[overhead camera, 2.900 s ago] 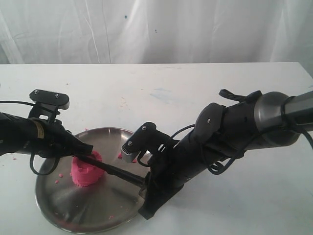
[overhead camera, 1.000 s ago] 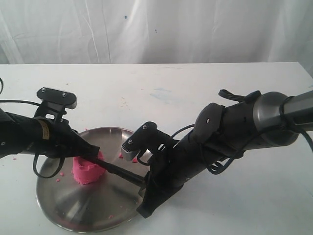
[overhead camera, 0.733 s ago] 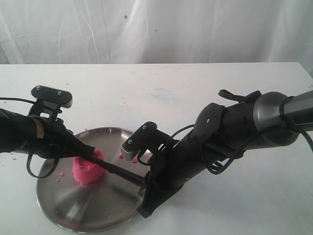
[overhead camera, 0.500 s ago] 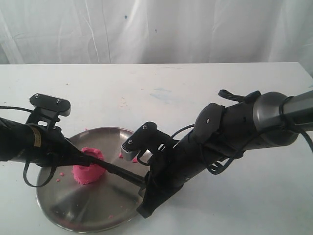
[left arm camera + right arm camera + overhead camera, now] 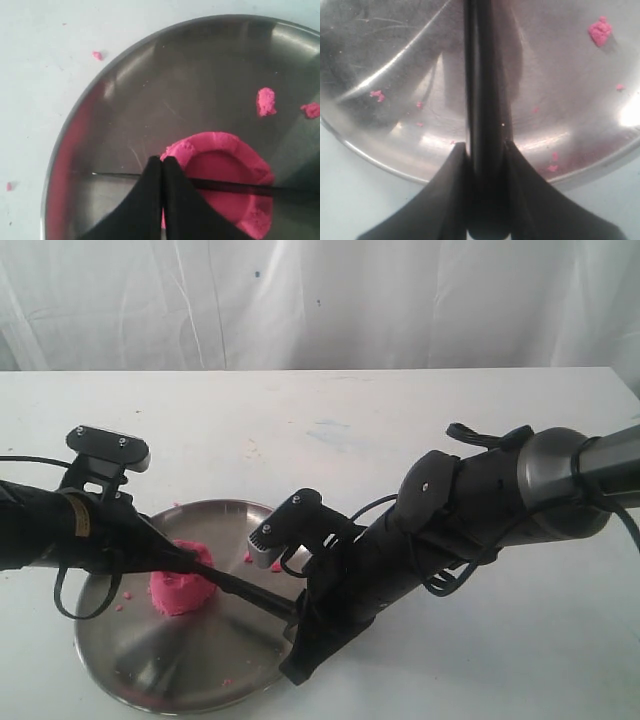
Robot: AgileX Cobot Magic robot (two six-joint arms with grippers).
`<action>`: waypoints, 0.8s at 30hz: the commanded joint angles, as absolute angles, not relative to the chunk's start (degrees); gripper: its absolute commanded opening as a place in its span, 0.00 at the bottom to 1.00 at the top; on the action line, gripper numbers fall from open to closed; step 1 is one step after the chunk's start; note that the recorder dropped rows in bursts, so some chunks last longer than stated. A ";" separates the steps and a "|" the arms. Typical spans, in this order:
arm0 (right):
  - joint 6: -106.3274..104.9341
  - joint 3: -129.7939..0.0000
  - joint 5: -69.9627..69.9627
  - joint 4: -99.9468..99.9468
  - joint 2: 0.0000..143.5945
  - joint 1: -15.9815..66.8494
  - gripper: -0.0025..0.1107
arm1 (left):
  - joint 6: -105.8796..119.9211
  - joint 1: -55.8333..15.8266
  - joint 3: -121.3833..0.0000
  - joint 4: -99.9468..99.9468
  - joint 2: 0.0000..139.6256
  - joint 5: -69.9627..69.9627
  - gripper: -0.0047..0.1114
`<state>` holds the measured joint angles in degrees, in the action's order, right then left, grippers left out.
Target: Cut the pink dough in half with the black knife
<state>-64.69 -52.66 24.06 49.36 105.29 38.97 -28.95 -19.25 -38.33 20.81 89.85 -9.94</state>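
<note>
The pink dough [image 5: 180, 592] is a round cup-shaped lump on the steel plate [image 5: 200, 670]. The black knife [image 5: 245, 592] lies across the dough's top, its thin blade [image 5: 230, 186] crossing the hollow and its tip past the rim. My right gripper [image 5: 299, 612] is shut on the knife's handle [image 5: 482, 75] at the plate's near right edge. My left gripper [image 5: 190, 560] is shut, with its joined fingertips [image 5: 162, 161] on top of the blade at the dough's edge [image 5: 225, 160]. The fingers hide part of the dough and the blade.
Pink crumbs lie on the plate [image 5: 150, 90], the largest [image 5: 266, 101] beyond the dough, and others [image 5: 600, 30] are scattered near the rim. A few crumbs lie on the white table [image 5: 330, 430]. The bulky right arm [image 5: 480, 510] spans the table's right side.
The left arm has shifted only slightly, its shut fingers staying over the dough. The right arm and the knife's handle have not moved.
</note>
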 commanded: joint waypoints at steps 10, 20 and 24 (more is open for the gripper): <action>-64.29 -52.61 24.00 49.40 105.52 39.08 0.02 | -25.09 -19.47 -39.45 21.03 89.64 -12.18 0.04; -64.29 -52.61 24.12 49.40 105.52 39.08 0.02 | -20.95 -14.48 -39.45 20.20 89.75 -14.15 0.04; -64.29 -52.61 24.12 49.40 105.52 39.08 0.02 | -22.86 -13.11 -39.45 20.20 90.64 -14.15 0.04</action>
<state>-64.12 -52.66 23.73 49.81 105.38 38.97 -21.18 -13.80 -39.33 20.54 90.24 -14.16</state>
